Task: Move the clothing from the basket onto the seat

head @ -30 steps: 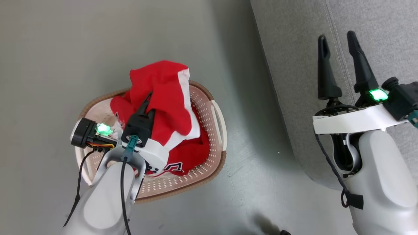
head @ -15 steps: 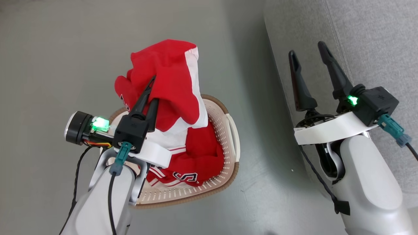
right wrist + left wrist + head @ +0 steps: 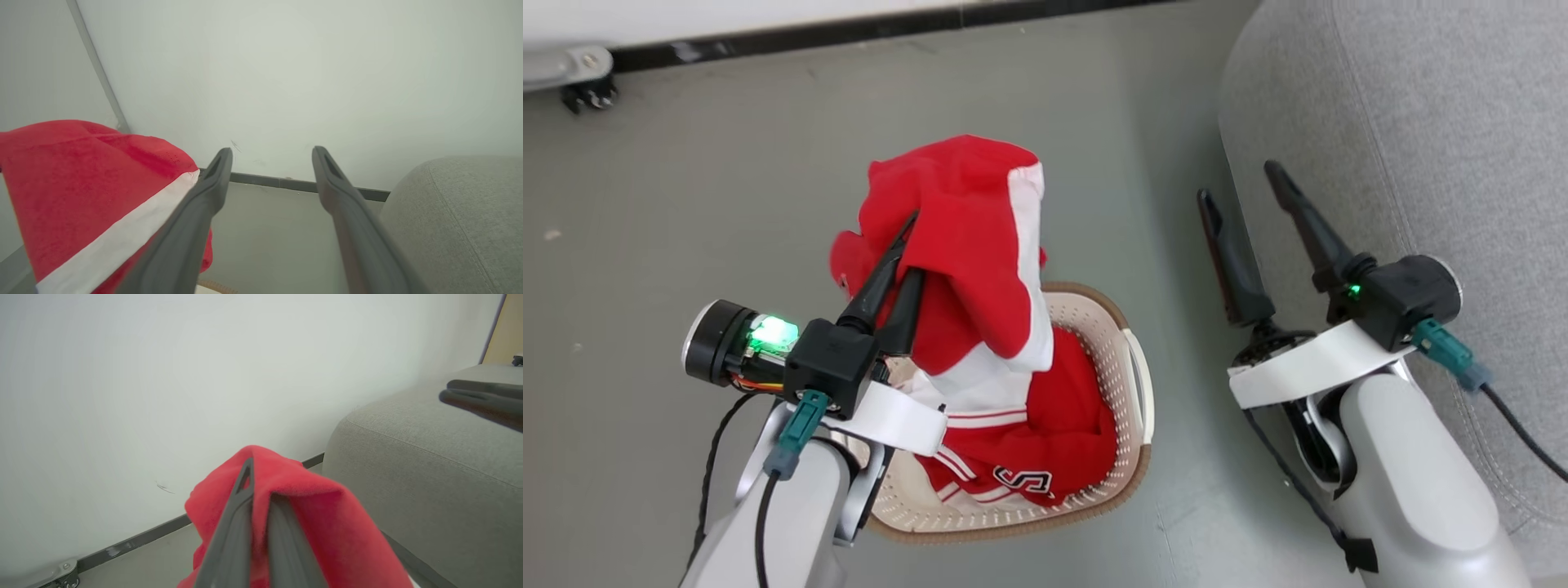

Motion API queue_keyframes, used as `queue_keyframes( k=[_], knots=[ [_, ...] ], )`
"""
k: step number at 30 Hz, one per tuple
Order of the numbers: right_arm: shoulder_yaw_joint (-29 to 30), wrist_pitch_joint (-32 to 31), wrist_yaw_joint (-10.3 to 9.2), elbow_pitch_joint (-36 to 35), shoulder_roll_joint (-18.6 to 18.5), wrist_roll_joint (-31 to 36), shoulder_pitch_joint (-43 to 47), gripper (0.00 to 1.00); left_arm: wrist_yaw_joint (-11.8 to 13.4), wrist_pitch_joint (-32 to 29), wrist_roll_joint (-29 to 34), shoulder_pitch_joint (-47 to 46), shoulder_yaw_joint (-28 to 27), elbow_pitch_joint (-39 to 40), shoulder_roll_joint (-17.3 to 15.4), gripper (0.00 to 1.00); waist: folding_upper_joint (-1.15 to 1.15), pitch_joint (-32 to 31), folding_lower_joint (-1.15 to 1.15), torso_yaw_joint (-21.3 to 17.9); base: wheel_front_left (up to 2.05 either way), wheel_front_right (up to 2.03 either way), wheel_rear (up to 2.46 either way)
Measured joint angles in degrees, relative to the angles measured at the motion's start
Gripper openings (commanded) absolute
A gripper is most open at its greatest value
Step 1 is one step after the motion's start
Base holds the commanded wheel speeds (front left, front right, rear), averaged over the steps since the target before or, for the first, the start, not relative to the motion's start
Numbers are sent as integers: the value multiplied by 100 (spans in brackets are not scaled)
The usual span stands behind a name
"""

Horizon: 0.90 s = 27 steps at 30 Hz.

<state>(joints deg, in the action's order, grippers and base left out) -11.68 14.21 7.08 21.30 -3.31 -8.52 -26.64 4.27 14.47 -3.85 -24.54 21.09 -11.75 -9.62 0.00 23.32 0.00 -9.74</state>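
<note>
The left gripper, jaws pinched on the clothing, has lifted it higher above the basket, hem trailing inside; right of the basket, the right gripper stands spread and empty by the seat, so carry-over looks feasible.

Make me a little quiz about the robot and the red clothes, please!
1. True or false: the left pincer is shut on a red garment and holds it up above the basket.
2. Where does the basket stand? A: on a table. B: on the floor beside the seat. C: on a shelf.
3. Fill in the word: the right pincer has its fingers ___ and holds nothing.

Key: 1 true. 2 B. 3 open.
</note>
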Motion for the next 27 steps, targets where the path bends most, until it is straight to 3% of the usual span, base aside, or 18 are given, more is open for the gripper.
queue_keyframes(
  k=[13, 27],
  knots=[
    [-537, -10, 0, 75, -201, -115, 415, 100, -483, 18, -338, 231, -114, 230, -303, 0, 0, -691, 0, 282, 0, 0, 0],
    [-945, -179, 0, -19, -278, -388, 868, 100, -790, 15, -724, 656, -144, 230, -401, 0, 0, -1360, 0, 525, 0, 0, 0]
  ],
)
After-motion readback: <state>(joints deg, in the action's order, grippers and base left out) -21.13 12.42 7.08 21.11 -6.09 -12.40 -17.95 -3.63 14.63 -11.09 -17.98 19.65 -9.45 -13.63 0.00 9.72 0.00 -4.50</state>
